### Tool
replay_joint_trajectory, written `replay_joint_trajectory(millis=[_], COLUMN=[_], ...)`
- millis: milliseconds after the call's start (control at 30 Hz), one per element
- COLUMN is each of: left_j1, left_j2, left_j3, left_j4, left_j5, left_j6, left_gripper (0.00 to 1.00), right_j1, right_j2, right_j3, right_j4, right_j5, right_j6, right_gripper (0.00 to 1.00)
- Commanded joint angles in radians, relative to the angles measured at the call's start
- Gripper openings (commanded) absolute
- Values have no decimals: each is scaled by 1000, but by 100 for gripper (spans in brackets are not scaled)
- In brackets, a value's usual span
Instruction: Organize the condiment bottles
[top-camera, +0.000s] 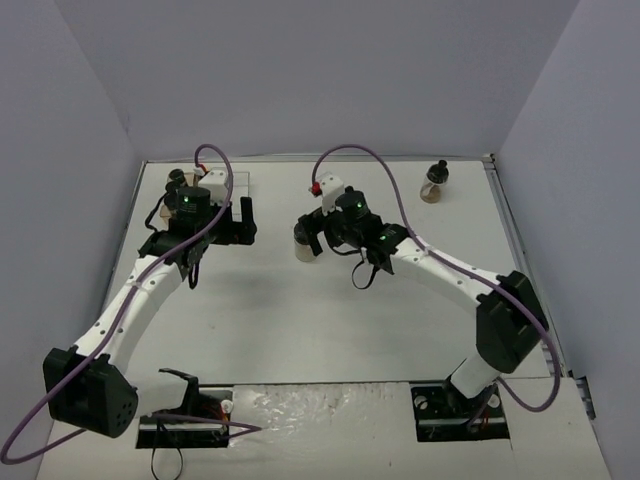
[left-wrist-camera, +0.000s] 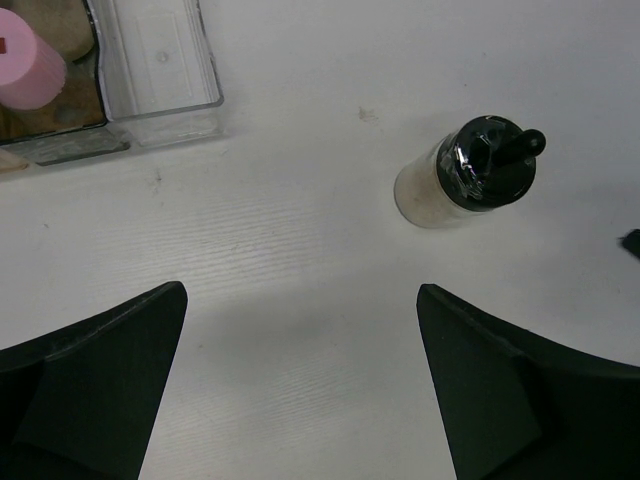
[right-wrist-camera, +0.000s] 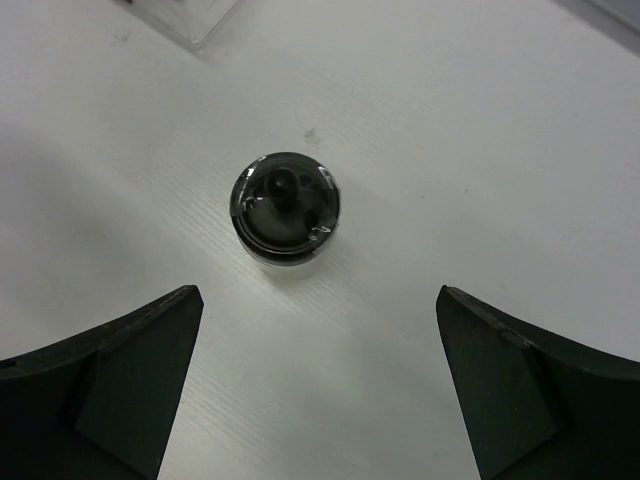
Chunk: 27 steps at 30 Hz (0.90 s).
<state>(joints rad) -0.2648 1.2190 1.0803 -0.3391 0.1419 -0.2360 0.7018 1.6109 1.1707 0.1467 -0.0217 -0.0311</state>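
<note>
Step, by judgement: knob-capped bottle (right-wrist-camera: 285, 205) staged mid-table, awaiting transfer to tray (left-wrist-camera: 165, 105). Bottle upright and free at 12 o'clock of right gripper (right-wrist-camera: 318, 300); fingers wide apart, touching nothing. Left gripper (left-wrist-camera: 302, 290) also spread, empty; same bottle at its 1 o'clock, tray at 10 o'clock. Next move likely: left arm centres on bottle, descends, closes below cap. Tray: pink-capped bottle (left-wrist-camera: 25, 70) in brown section; clear section's visible part holds nothing. Second knob-capped bottle (top-camera: 435, 183) at table's 1 o'clock.
</note>
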Motion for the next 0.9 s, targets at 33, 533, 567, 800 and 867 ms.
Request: replay_joint_trajectory(millis=[33,533,567,800,867], left_j1=[-64,-310,-315,-320,-319], left_j2=[29,331,362,464,497], left_j3=[5,108,119,170,195], left_j4=[142,386,395,410,407], left_j5=[69,-45,-50,-97,-105], left_j6=[-1,27,35,72,80], left_gripper=[97,97,97,97,96], right_j1=[-97,-193,-193,-193,-193], right_j2=[-337,-742,-742,-760,-766], right_j3=[-113,-290,-291,-303,-306], right_j4=[-102,-142,-142,-142,-142], right_j5=[147,215,211,204,211], right_j6=[22,77,78,76,77], right_gripper=[100,100,100,100,100])
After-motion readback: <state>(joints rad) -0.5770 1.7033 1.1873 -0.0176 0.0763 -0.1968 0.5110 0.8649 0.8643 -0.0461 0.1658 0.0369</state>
